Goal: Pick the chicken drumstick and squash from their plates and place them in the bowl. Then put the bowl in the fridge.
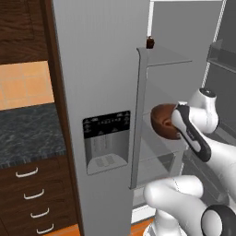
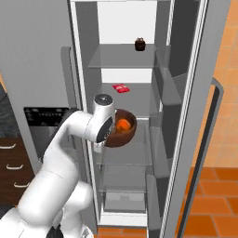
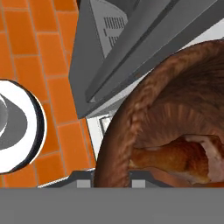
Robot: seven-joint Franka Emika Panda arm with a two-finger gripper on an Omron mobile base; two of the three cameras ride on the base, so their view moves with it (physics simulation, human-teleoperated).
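Jaws: can't tell how wide they sit tbh, the fingertips are hidden under the bowl (image 2: 120, 128) rim in every view. The gripper (image 2: 110, 135) is right at the bowl's near rim and the bowl hangs in the air w/ nothing under it, so it looks carried, but the actual grip isn't visible.

Bowl is the dark-brown wooden one, sitting at the front of the open fridge (image 2: 139, 93) compartment, about level w/ the middle glass shelf, just past the shelf's front edge. From the left base view it pokes out between the shut dispenser door (image 1: 99, 115) and the arm's wrist, tilted a bit toward the cam.

Inside the bowl: the squash (image 2: 122, 124) is the orange blob in the right base view, resting against the inner wall. The chicken drumstick (image 3: 175, 157) shows up close in the hand view, golden-brown, lying low in the bowl along the wall, w/ a paler bit at its right end.

Other stuff in the fridge: small dark-brown item (image 2: 140, 44) on the top shelf, and a flat red packet (image 2: 121, 88) on the shelf below it, both well behind and above the bowl. Right fridge door is swung wide open. Left of the fridge there's a dark stone counter (image 1: 27, 133) over wood drawers w/ pale handles. Floor is orange tile.
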